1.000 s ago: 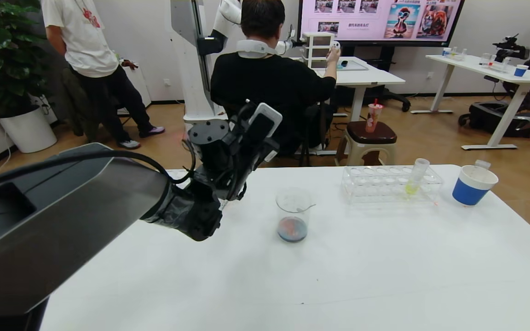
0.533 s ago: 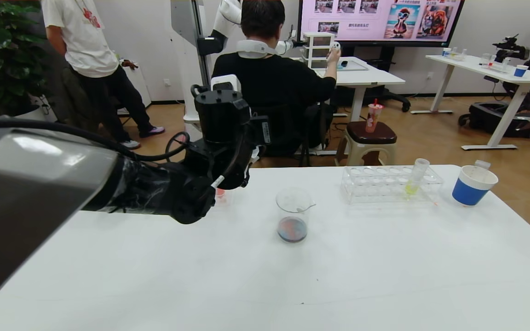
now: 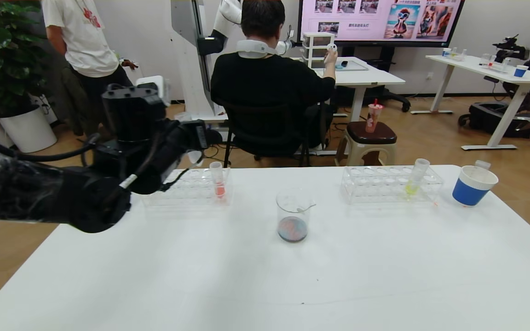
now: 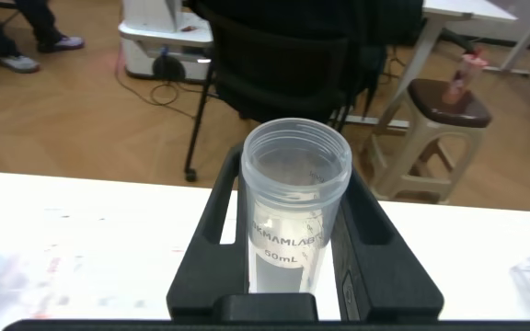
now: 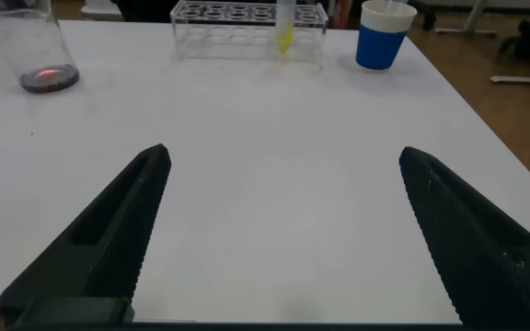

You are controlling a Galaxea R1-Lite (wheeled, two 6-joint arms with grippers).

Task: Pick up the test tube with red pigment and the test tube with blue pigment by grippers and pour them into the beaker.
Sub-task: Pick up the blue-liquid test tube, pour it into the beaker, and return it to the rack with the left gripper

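The left tool sits at the left of the head view, above the tabletop's left edge, clamped on a clear 50 mL tube that stands upright between its fingers; the tube looks empty, and no blue liquid shows in it, so it may well be the test tube with blue pigment already emptied, though that is only a judgement; keeping it upright would suit carrying it to the left rack just beside the tool. In that rack the test tube with red pigment stands upright in a hole, a little orange-red liquid at its bottom. The beaker stands at centre frame, well apart from both racks, with a dark reddish-blue pool on its floor, which suggests both colours have gone in and the pouring is largely done. To the right a second rack holds a tube with yellow-green liquid, and a blue-and-white paper cup stands just beside it. The right tool hangs low over bare tabletop with its fingers spread wide and nothing between them, seemingly parked out of the way.
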